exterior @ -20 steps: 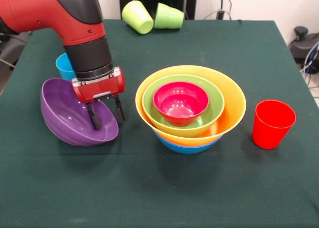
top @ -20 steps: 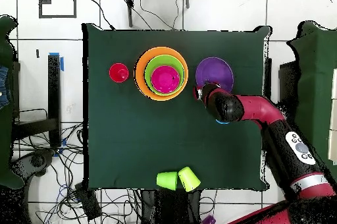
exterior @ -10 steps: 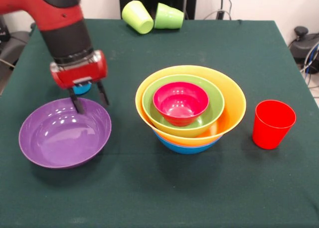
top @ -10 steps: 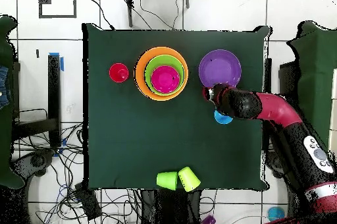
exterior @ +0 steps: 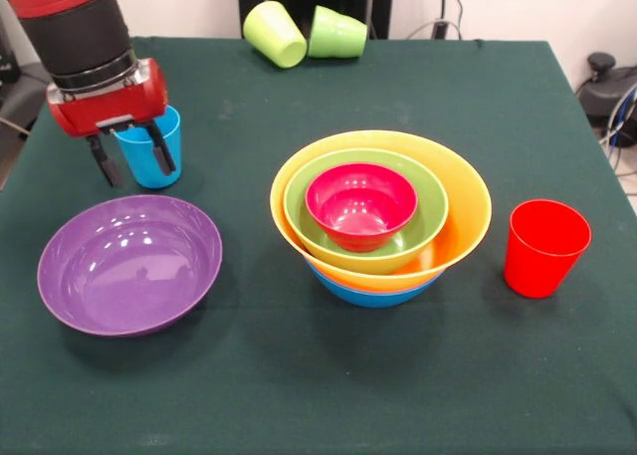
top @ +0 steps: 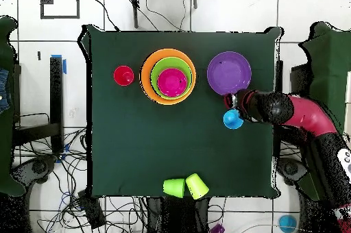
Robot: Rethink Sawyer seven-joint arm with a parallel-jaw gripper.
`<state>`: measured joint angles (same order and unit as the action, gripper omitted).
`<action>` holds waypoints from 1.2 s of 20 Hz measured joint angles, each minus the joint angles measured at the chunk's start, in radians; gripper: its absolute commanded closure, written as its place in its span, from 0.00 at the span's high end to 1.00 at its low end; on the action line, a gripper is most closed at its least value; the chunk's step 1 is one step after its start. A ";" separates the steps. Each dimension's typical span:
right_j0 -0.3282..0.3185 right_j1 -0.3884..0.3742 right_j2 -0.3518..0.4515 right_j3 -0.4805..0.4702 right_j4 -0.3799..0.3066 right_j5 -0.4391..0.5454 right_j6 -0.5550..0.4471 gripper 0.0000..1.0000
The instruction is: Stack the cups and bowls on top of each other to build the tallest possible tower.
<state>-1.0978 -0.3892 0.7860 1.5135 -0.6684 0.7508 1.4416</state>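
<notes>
My gripper [exterior: 136, 170] hangs open and empty just in front of the upright sky blue cup [exterior: 149, 148], above the table's left part. In the overhead view the gripper [top: 234, 100] sits between the blue cup [top: 232, 119] and a purple bowl [top: 229, 72]. That purple bowl [exterior: 129, 264] lies flat, mouth up. The tower [exterior: 460, 226] is an orange bowl on a blue bowl [exterior: 370, 297], with a green bowl [exterior: 430, 208] and a small pink bowl [exterior: 360, 206] nested inside. A red cup [exterior: 545, 246] stands to its right.
A yellow-green cup [exterior: 274, 33] and a green cup [exterior: 336, 33] lie on their sides at the far table edge, also seen from above as the yellow-green cup [top: 197, 186] and green cup [top: 174, 187]. The red arm [top: 288, 110] reaches in over the table's side edge.
The purple bowl was tilted with the gripper at its rim, then dropped flat and free. The gripper has since moved away from it, left and back in the front view, to the blue cup.
</notes>
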 measured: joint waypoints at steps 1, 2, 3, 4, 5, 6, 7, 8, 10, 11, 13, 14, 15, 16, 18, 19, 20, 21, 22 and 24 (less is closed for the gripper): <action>-0.001 -0.001 0.001 0.000 0.000 0.000 0.000 1.00; -0.003 0.000 0.003 0.000 0.000 0.000 0.000 1.00; -0.005 0.000 0.006 0.000 0.000 0.000 0.000 1.00; -0.005 0.000 0.007 0.000 0.000 0.000 0.000 1.00; -0.006 0.001 0.009 0.001 0.000 0.000 0.000 1.00; -0.006 0.002 0.013 0.001 0.000 0.000 0.000 1.00; -0.006 0.002 0.015 0.002 -0.001 0.000 0.000 1.00; -0.006 0.004 0.016 0.004 -0.001 0.000 0.000 1.00; -0.006 0.009 0.019 0.007 -0.001 -0.002 0.000 1.00; -0.006 0.011 0.019 0.008 -0.001 -0.004 0.000 1.00; -0.006 0.020 0.019 0.015 -0.002 -0.016 0.000 1.00; -0.006 0.026 0.020 0.019 -0.003 -0.027 0.000 1.00; -0.006 0.030 0.020 0.021 -0.004 -0.033 0.000 1.00; -0.006 0.037 0.019 0.025 -0.009 -0.045 0.000 1.00; -0.006 0.053 0.018 0.038 -0.024 -0.082 0.000 1.00; -0.006 0.057 0.018 0.041 -0.028 -0.092 0.000 1.00; -0.006 0.066 0.017 0.049 -0.034 -0.118 0.000 1.00; -0.005 0.069 0.016 0.054 -0.038 -0.134 0.000 1.00; -0.004 0.071 0.016 0.058 -0.041 -0.143 0.000 1.00; -0.002 0.075 0.015 0.065 -0.046 -0.163 0.000 1.00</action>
<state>-1.1002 -0.3144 0.8006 1.5783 -0.7145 0.5882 1.4416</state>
